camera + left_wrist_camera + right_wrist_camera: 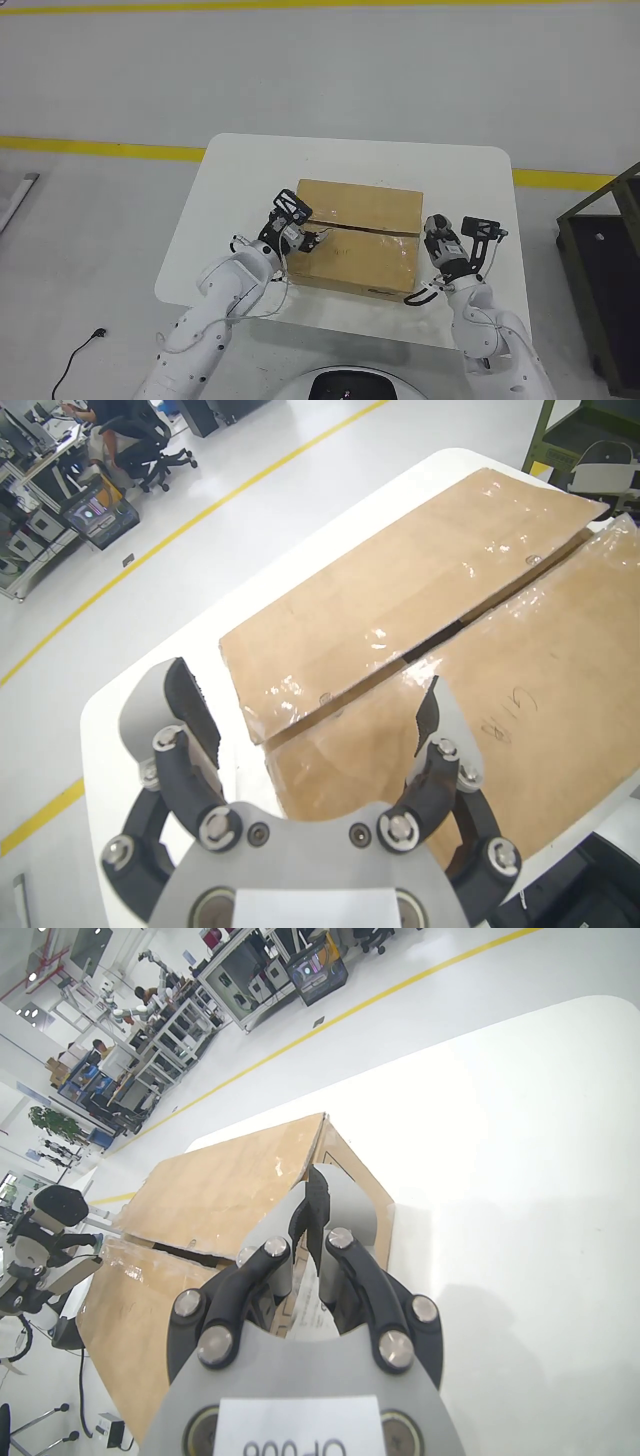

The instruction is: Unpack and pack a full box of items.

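A brown cardboard box point(358, 235) sits in the middle of the white table point(450, 175), its two top flaps nearly closed with a dark slit between them. My left gripper point(307, 695) stands open at the box's left end, one finger over the near flap point(525, 710), the other over bare table. My right gripper point(314, 1195) is shut with nothing in it, held against the box's right end point(360, 1178) by the edge of the far flap point(225, 1183). The box's contents are hidden.
A dark metal cart point(605, 270) stands on the floor right of the table. Yellow floor lines point(100, 148) run behind the table. Bare table surface lies behind and to the right of the box.
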### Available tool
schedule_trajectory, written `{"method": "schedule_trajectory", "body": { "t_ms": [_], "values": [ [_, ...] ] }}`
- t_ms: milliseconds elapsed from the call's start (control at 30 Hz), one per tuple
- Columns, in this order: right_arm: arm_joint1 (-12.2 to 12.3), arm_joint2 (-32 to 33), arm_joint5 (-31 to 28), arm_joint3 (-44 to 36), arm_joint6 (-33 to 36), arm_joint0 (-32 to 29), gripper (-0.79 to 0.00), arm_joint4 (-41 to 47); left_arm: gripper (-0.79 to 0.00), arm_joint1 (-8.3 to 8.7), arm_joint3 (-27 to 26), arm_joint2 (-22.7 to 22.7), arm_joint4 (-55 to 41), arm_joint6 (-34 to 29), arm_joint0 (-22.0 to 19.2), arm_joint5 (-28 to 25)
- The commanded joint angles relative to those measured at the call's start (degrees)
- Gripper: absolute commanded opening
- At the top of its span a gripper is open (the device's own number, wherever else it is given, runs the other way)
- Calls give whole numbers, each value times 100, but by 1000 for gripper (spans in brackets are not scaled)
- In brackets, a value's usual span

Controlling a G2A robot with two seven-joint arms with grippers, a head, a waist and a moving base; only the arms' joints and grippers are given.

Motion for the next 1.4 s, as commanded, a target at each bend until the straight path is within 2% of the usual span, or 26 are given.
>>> {"method": "schedule_trajectory", "body": {
  "t_ms": [0, 100, 167, 367, 533, 733, 933, 967, 1000, 1033, 1067, 1367],
  "values": [
    [3, 7, 6, -19, -8, 7, -785, 4, 0, -30, 258, 187, 257, -11, -270, -60],
    [4, 10, 42, -56, -35, -46, -785, 29, 0, -65, 587, 458, 797, -141, -552, -110],
    [5, 20, 69, -71, -64, -99, -785, 40, 0, -94, 703, 531, 749, -197, -650, -161],
    [19, 104, 125, -138, -70, -221, -785, 68, 0, -99, 660, 623, 1023, -230, -733, -384],
    [27, 136, 145, -196, -45, -215, -785, 83, 0, -93, 775, 737, 1804, -97, -777, -87],
    [31, 112, 170, -234, -46, -191, -785, 92, 0, -156, 932, 816, 2116, 206, -921, 433],
    [34, 88, 169, -243, -68, -184, -785, 101, 0, -183, 1134, 922, 2356, 602, -1032, 288],
    [35, 88, 175, -243, -72, -184, -785, 102, -188, -184, 1151, 929, 2392, 662, -1036, 263],
    [35, 86, 183, -245, -77, -184, -785, 102, -339, -185, 1169, 922, 2414, 695, -1037, 265],
    [35, 83, 186, -246, -79, -185, -785, 112, -606, -189, 1167, 907, 2395, 737, -1031, 304],
    [36, 82, 188, -246, -81, -185, -785, 117, -785, -194, 1176, 900, 2373, 761, -1027, 302],
    [33, 87, 286, -237, -231, -164, -785, 162, -785, -255, 1130, 741, 1944, 558, -962, 464]
  ]
}}
